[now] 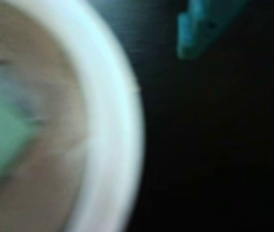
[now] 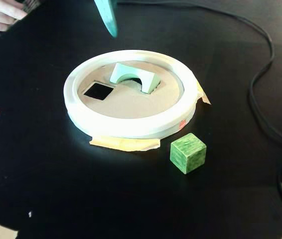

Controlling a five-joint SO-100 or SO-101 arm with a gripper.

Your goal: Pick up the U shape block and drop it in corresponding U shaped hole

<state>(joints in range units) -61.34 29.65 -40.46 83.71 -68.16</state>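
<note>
Judging by the pictures, your U shape block (image 2: 134, 77) sits tilted at its hole, not yet dropped through; the gripper (image 2: 107, 17) hangs empty, spread unclear.

only teal finger tip (image 2: 107, 17) of hand shows in fixed view, poking down from top edge, tapering to point, hanging in air, touching nothing; rest of arm out of frame; wrist view super blurry, one teal finger (image 1: 205, 24) juts in from top right, stepped edge on its left side; second finger not visible in either view, so can't say how wide jaws stand; nothing seen gripped
</note>
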